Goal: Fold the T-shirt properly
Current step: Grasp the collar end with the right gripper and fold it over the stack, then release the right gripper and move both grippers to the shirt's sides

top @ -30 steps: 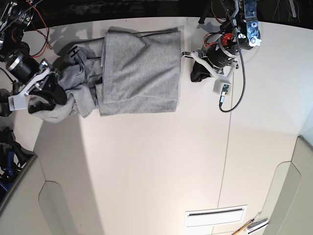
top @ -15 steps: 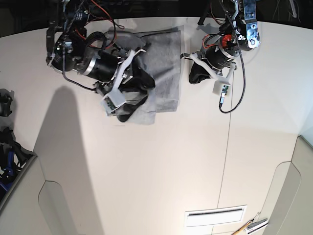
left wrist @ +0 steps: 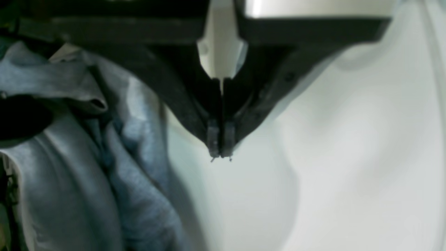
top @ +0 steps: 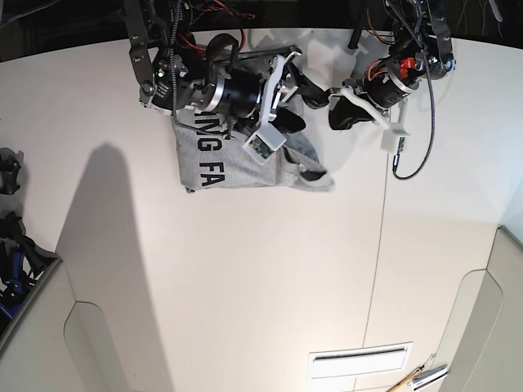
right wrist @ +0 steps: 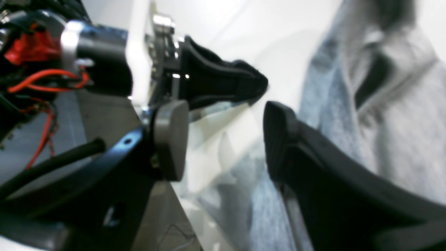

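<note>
The light heather-grey cotton T-shirt (top: 233, 159) lies as a folded, roughly rectangular bundle near the far edge of the smooth off-white counter (top: 245, 278), with its lettered side up; bold black block capitals run across it, reading "ING FA" on one line, the rest being covered by the arm above the shirt. The knit looks soft and flecked, and one loose corner of the cloth flops out in a rumpled tongue at the bundle's near right corner. The right end effector (top: 296, 98), a black two-fingered claw on a white bracket behind a silver and black motor body, hangs over the T-shirt's right-hand part with its jaws spread apart and nothing between them; in the right wrist view its black padded fingers (right wrist: 289, 139) stand clearly separated with grey fabric (right wrist: 400, 125) blurred behind them. The left end effector (top: 341, 118), also black with a white bracket and a looping black cable, sits just beside the T-shirt's right edge over bare counter; in the left wrist view its two dark tapering fingers (left wrist: 213, 136) are pressed together tip to tip and grasp nothing, with creased grey folds of the T-shirt (left wrist: 87, 174) to their left.
</note>
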`<action>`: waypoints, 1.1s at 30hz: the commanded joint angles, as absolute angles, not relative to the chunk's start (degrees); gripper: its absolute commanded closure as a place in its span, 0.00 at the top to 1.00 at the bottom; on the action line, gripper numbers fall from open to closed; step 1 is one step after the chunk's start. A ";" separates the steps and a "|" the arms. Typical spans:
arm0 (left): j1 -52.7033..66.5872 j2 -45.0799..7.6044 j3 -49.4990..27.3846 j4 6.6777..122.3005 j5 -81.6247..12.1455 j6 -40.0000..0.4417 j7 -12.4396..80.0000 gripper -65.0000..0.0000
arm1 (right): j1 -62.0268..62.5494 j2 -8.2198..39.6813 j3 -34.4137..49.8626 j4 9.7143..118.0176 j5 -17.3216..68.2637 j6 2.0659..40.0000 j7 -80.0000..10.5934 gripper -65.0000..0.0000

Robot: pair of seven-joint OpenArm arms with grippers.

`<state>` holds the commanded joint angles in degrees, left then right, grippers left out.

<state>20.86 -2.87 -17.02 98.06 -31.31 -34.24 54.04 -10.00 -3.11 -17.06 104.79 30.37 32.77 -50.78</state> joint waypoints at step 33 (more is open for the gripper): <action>25.41 -5.56 -25.56 121.86 -47.42 -39.33 61.36 0.00 | -6.85 -2.76 15.27 113.16 25.71 32.32 -40.71 0.00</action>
